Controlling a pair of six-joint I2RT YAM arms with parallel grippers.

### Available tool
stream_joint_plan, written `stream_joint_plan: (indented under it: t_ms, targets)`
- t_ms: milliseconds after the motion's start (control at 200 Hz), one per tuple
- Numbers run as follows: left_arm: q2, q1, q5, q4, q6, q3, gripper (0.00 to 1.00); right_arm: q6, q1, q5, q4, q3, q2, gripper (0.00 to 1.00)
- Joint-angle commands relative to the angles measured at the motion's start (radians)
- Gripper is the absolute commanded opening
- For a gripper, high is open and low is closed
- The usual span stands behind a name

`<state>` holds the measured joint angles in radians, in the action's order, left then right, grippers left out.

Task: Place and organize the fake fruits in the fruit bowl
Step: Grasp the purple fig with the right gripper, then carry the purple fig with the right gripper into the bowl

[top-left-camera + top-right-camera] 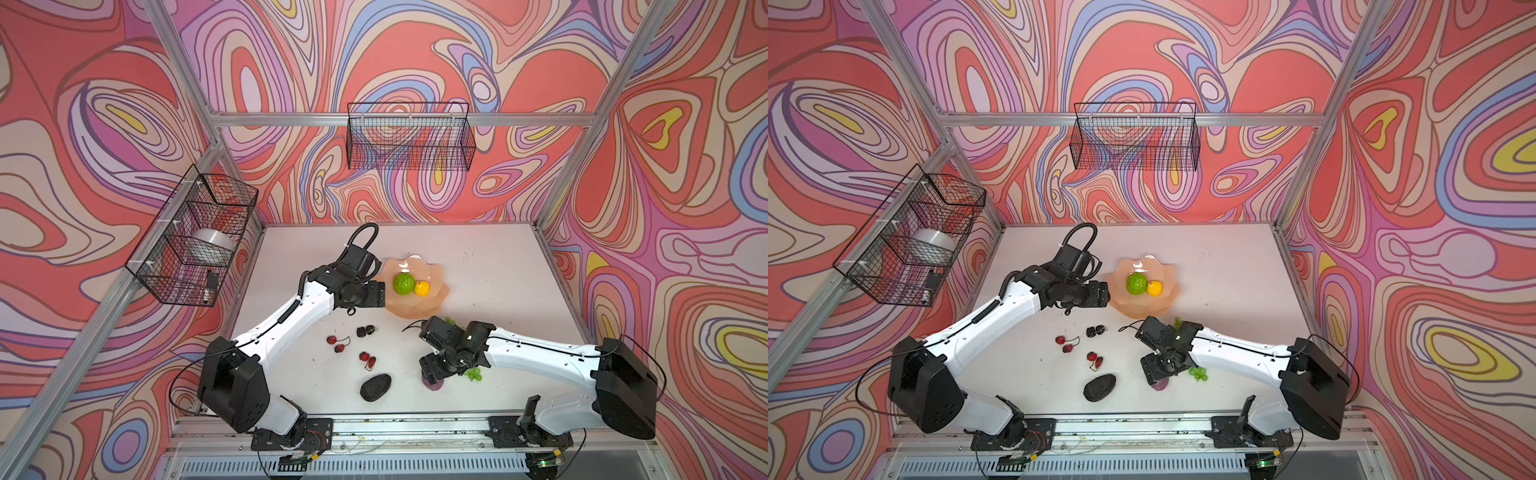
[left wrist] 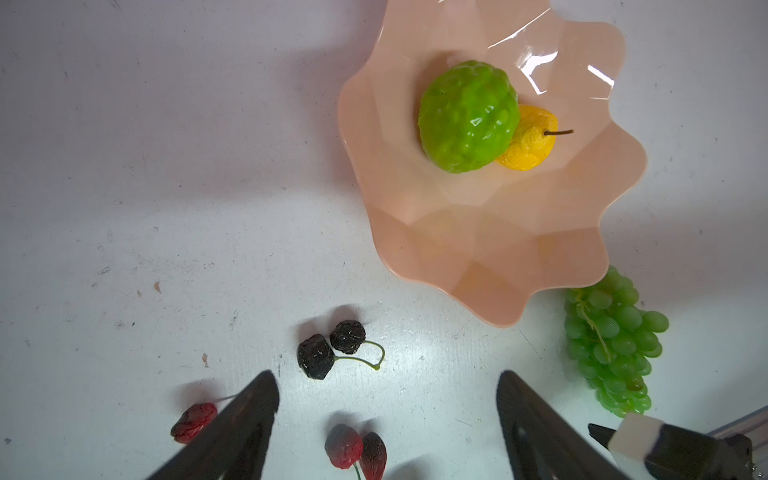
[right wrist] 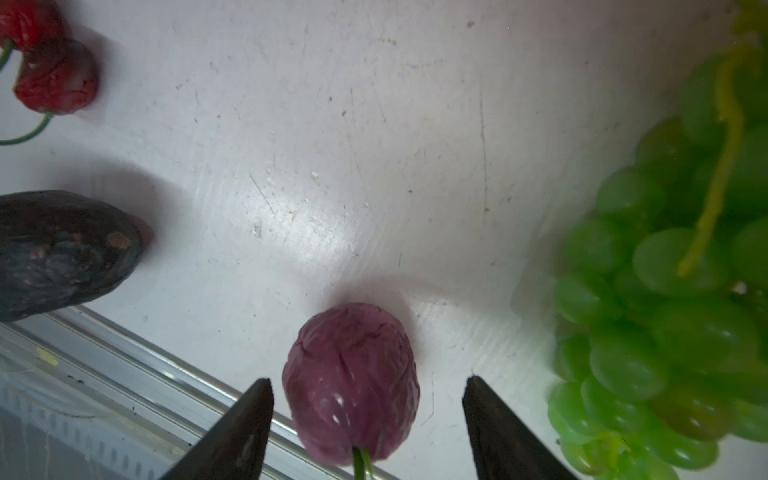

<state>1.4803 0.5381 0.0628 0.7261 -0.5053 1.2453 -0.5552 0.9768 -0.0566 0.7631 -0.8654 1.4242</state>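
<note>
The peach fruit bowl [image 1: 411,311] [image 2: 478,249] holds a bumpy green ball [image 1: 404,284] [image 2: 467,116] touching a yellow fruit [image 1: 422,288] [image 2: 530,145]. On the table lie a black cherry pair [image 1: 365,331] [image 2: 328,353], two red cherry pairs [image 1: 336,343] [image 1: 368,359], a dark avocado [image 1: 375,387] [image 3: 58,253] and a green grape bunch [image 1: 475,374] [image 2: 611,345], partly under the right arm. My right gripper [image 3: 368,386] is open and low, its jaws on either side of the purple ball [image 3: 351,382] with a gap on each side. My left gripper [image 2: 386,390] hangs open beside the bowl, above a red cherry pair [image 2: 355,449].
A black wire basket [image 1: 409,137] hangs on the back wall. Another black wire basket [image 1: 195,241] on the left wall holds a silver roll. The aluminium front rail [image 1: 415,428] runs just in front of the purple ball and avocado.
</note>
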Motion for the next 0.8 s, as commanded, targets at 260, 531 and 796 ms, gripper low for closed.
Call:
stream_joint_plan:
  t_ms: [260,531,796]
  targets:
    - [-0.008,0.004,-0.003,-0.012,-0.019,-0.010,0.86,-0.005,0.004,-0.082,-0.092,0.051,0.068,0.70]
    - [-0.007,0.005,-0.009,-0.011,-0.018,-0.015,0.86,-0.003,0.005,-0.093,-0.116,0.062,0.081,0.65]
    - [-0.017,0.004,-0.036,-0.007,-0.029,-0.027,0.86,0.003,0.004,-0.052,-0.074,0.030,0.032,0.52]
